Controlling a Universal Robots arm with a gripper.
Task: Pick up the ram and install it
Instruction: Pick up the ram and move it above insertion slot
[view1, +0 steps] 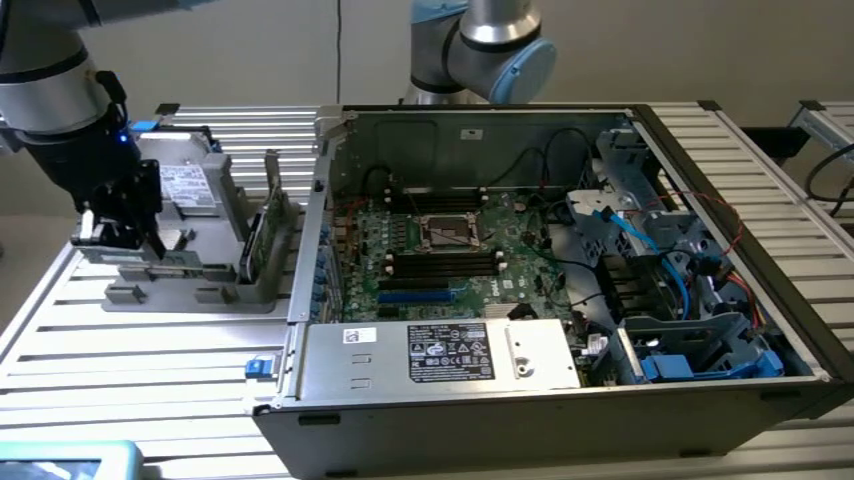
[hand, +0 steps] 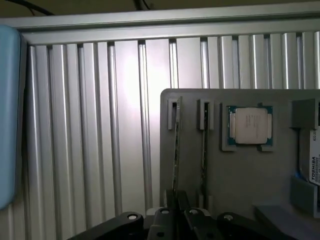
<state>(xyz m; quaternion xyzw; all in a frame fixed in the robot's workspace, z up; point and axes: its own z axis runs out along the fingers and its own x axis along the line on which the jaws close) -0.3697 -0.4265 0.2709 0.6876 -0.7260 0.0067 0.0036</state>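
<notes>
Hand (hand: 176, 197): drawn in narrow, one tip on each side of the ram. It appears to be clamped on the strip, though the contact itself is hard to make out. In the exterior view the hand (view1: 127, 245) hangs low over the holder, at that view's left.
Ram (hand: 176, 150): held on edge by the hand, lifted out of its slot in the holder, and seen edge-on as a thin dark line.
Second strip (hand: 204, 150): in the next slot, parallel to the ram, between it and the processor.
Holder (hand: 250, 180): grey tray lying flat on the counter, just beside the computer case.
Processor (hand: 250, 125): square silver chip in its own recess, apart from both strips.
Drive (hand: 312, 165): boxy, with a white label, at the holder's far side from the ram.
Counter (view1: 134, 370): ribbed aluminium slats.
Computer case (view1: 534, 420): lying open on the counter, at the exterior view's right.
Motherboard (view1: 521, 240): green, flat in the case floor, with long black slots above and below the central socket.
</notes>
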